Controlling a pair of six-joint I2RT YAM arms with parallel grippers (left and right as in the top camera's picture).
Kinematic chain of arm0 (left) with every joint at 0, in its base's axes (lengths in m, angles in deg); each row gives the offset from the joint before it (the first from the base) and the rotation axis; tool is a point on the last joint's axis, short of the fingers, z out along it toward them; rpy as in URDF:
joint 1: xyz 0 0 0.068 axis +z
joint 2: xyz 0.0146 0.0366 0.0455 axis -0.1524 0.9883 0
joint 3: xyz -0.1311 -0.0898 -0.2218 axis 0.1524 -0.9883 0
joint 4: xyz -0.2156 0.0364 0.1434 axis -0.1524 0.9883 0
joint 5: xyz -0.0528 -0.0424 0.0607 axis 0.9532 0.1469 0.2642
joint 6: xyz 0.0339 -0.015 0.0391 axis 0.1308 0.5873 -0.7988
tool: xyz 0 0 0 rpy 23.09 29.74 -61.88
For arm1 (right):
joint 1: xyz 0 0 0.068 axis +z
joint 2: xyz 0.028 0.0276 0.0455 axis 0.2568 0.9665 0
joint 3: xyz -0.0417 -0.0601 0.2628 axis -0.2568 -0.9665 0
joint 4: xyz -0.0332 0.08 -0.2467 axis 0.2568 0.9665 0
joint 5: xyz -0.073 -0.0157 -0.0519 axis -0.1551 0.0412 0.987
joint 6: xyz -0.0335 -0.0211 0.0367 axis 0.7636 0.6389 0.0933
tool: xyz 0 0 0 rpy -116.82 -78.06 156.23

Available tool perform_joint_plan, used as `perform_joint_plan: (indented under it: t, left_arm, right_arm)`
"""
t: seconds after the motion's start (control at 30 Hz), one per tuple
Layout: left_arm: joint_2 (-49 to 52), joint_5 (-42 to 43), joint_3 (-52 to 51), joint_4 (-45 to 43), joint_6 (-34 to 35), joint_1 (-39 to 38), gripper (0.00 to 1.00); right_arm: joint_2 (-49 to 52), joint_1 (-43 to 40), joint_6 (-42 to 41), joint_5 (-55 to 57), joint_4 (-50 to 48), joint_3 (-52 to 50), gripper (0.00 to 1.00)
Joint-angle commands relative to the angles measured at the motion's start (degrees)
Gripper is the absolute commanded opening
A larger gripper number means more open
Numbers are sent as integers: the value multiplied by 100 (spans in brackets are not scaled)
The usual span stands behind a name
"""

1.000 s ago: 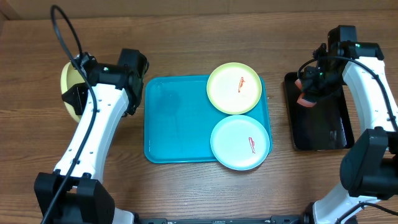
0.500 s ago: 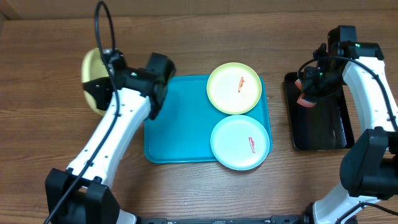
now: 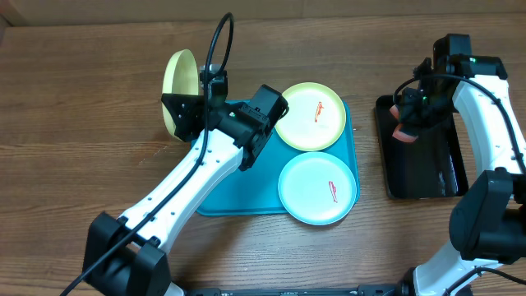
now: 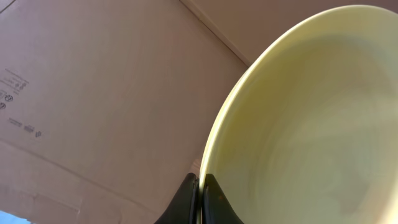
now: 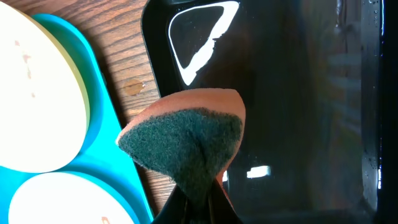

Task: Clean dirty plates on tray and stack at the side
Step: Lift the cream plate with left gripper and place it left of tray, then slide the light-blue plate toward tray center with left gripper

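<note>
**One plate lifted off the tray, two on it**

The left end effector is pinched closed on the rim of the held plate, a yellow-green one. It stands on edge in the air just beyond the far left corner of the tray, with its pale hollow side facing toward the tray.

The tray lies flat on the counter. In its far right corner sits the second yellow-green plate, with a small red-orange smear near its middle and its edge reaching over the tray's far rim. In the near right corner lies the light blue plate, also marked with a red smear. The two plates lie just beside each other.

To the right of the tray, apart from it, lies the black tray. The right end effector is clamped shut on the sponge, orange with a dark green scouring face, which hangs over the black tray's edge nearest the tray.
</note>
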Motion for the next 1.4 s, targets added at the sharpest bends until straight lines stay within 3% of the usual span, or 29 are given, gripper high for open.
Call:
perform_joint_plan:
  t: [0.0, 0.07, 0.1, 0.2, 0.23, 0.3, 0.43, 0.67, 0.93, 1.0, 1.07, 1.13, 1.17, 1.37]
  left_arm:
    - [122, 601, 20, -107, -24, 153, 4]
    - [105, 1792, 20, -98, -37, 411, 4]
    - [101, 2802, 20, -92, -44, 721, 4]
    - [101, 4363, 20, -111, -98, 1526, 4]
    - [101, 4931, 20, -179, -302, 1956, 4]
    - [103, 7215, 20, -632, -1486, 3217, 4]
    - [199, 9270, -33, -800, -1923, 4817, 4]
    - [382, 9744, -927, -1532, -1939, 6264, 4]
    - [404, 9604, -1519, -2468, -1821, 6481, 4]
    - [404, 9525, -1519, -2514, -1821, 6481, 17]
    - [404, 9346, -1519, -2549, -1823, 6481, 61]
    - [404, 9149, -1519, -2570, -1825, 6481, 93]
    - [402, 9141, -1515, -2570, -1825, 6481, 100]
    - [358, 9416, -964, -2177, -2065, 6116, 100]
  right_arm:
    - [-81, -11, -28, -59, -7, 70, 4]
    - [-81, -11, -26, -59, -7, 70, 4]
    - [-81, -11, -26, -57, -7, 70, 4]
    - [-81, -11, -26, -59, -9, 70, 4]
    - [-81, -11, -26, -59, -9, 70, 4]
    - [-81, -11, -28, -59, -7, 70, 4]
    - [-81, -11, -28, -59, 13, 70, 4]
    - [-81, -11, -28, -59, 11, 70, 4]
    - [-81, -11, -28, -61, 50, 70, 4]
    - [-81, -11, -28, -59, 61, 70, 4]
    - [-81, -11, -28, -59, 74, 70, 4]
    - [-81, -11, -26, -59, 74, 70, 4]
    - [-81, -11, -28, -59, 72, 70, 4]
    - [-81, -11, -26, -59, 74, 70, 4]
